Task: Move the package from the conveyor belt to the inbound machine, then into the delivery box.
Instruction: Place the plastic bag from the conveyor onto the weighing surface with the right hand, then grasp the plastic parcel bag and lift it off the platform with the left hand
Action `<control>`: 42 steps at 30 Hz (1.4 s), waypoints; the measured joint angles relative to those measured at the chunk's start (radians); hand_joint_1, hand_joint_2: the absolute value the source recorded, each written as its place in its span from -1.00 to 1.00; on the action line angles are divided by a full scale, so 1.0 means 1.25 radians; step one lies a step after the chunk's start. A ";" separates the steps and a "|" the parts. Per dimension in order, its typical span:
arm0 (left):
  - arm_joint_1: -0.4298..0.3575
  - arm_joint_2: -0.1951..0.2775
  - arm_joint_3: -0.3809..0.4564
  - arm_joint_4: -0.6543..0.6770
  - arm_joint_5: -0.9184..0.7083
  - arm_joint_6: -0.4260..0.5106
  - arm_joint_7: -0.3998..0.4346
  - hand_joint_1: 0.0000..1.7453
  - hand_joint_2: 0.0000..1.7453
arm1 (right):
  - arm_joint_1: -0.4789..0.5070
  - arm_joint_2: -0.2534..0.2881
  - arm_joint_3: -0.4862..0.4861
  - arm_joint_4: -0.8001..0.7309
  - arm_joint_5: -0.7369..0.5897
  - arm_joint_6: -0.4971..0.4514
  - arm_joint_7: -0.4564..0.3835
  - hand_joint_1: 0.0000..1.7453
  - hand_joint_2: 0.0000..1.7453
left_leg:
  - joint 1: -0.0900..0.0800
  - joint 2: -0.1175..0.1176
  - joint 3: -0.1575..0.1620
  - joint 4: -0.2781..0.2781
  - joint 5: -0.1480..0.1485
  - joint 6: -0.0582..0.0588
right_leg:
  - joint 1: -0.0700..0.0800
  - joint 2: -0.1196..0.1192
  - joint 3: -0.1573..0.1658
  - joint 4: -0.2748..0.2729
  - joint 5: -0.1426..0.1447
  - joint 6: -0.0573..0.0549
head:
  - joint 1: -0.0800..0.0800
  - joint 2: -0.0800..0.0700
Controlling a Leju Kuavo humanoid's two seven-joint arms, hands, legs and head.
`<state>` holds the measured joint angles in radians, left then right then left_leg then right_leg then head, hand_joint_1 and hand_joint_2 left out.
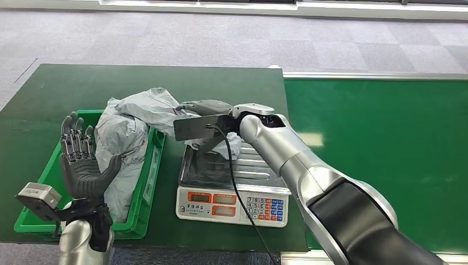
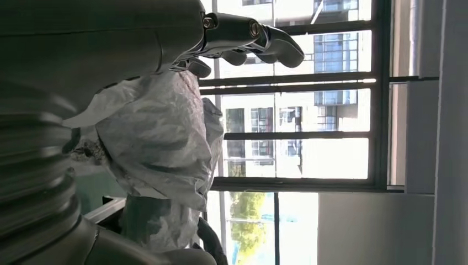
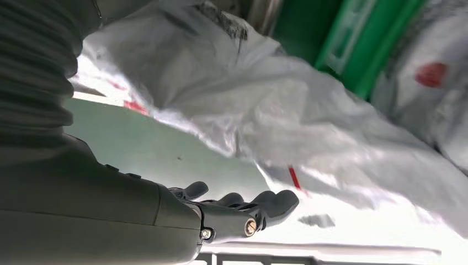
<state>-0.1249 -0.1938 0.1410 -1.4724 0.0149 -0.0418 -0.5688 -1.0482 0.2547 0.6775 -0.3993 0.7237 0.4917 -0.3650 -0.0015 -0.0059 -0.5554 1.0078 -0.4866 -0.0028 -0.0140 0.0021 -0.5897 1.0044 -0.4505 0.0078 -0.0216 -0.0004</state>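
Package straddles green bin and scale, right hand gripping it, left hand spread empty.

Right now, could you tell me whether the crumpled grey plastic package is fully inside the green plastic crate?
Not fully. The crumpled grey plastic package drapes over the green plastic crate's rim toward the steel weighing scale, where the right hand touches it.

pkg | grey crumpled poly bag | spans scale & green bin

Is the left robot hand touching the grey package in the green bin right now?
Cannot tell. In the head view the left robot hand stands open right beside the grey package, overlapping its edge, with neither gap nor contact plain.
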 joint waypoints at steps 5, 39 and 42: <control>-0.010 0.005 -0.021 -0.012 -0.065 0.031 -0.009 -1.00 1.00 | 0.015 -0.035 -0.006 -0.045 -0.081 -0.021 -0.083 -1.00 1.00 | 0.000 0.001 0.000 0.000 0.000 0.000 | 0.000 0.001 0.000 0.000 0.000 0.000 | 0.000 0.000; -0.578 0.041 -0.462 0.765 -0.904 0.066 0.397 1.00 1.00 | 0.755 -0.158 -0.578 -0.946 -0.624 -0.086 -0.213 -1.00 1.00 | 0.000 0.004 0.002 0.001 -0.002 0.002 | 0.000 0.003 0.001 -0.002 0.002 0.002 | 0.000 0.000; -0.588 0.033 -0.470 0.799 -0.909 0.033 0.388 1.00 1.00 | 0.757 -0.153 -0.583 -0.949 -0.624 -0.083 -0.213 -1.00 1.00 | 0.000 0.004 0.001 0.001 -0.002 0.002 | 0.000 0.003 0.001 -0.002 0.002 0.002 | 0.000 0.000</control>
<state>-0.8600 -0.1523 -0.4466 -0.4730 -1.1214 -0.0005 -0.0839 -0.1014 0.0638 -0.0517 -1.5856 -0.0566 0.3884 -0.6317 -0.0021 -0.0005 -0.5536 1.0086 -0.4887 -0.0002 -0.0145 0.0062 -0.5879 1.0015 -0.4481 0.0098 -0.0214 -0.0004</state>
